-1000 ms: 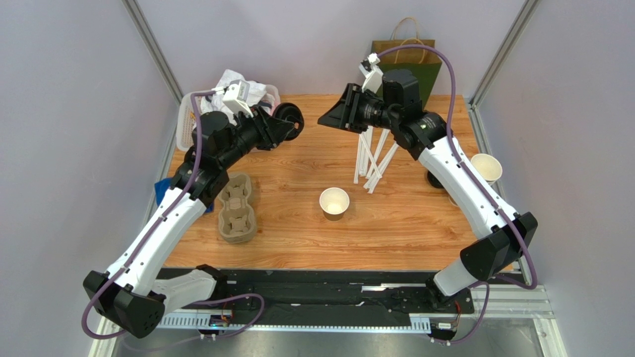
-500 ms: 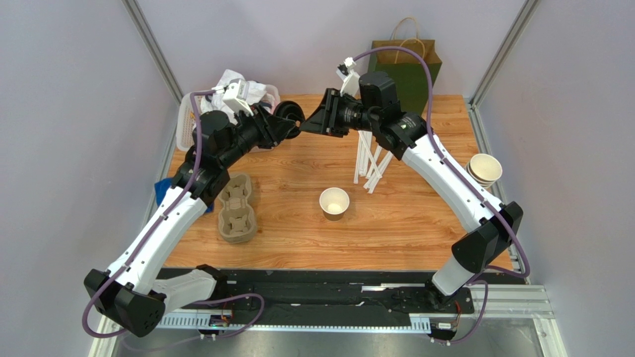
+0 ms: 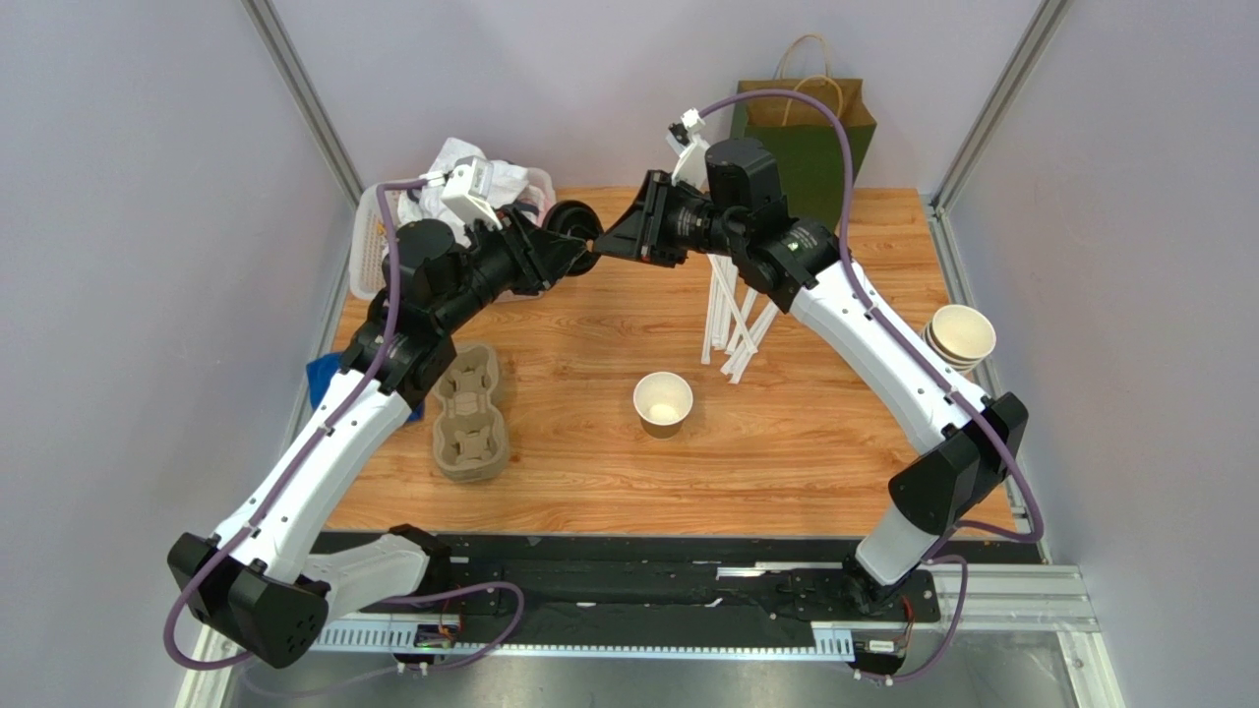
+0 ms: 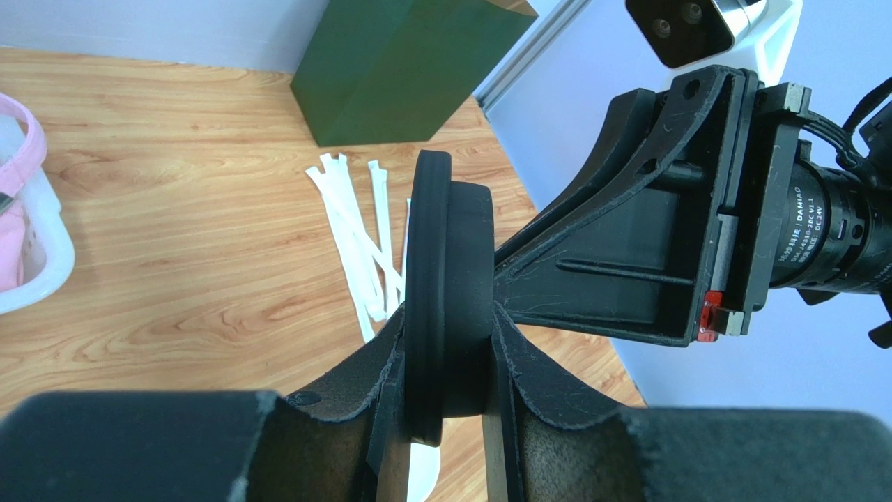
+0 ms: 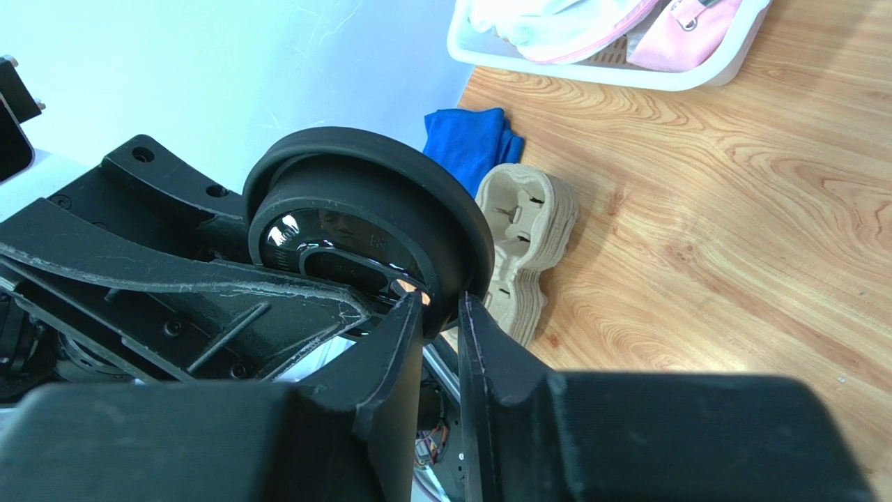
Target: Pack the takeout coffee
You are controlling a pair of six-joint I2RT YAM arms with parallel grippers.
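Closer now, the right gripper meets the round black lid, grip unclear; the left gripper pinches it edge-on.

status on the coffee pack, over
Left gripper shut on round black plastic lid, mid-air. Right gripper pinching its rim. Brown kraft-paper cup open on table, white straws nearby, apart.

Cup right of carriers, sticks behind it
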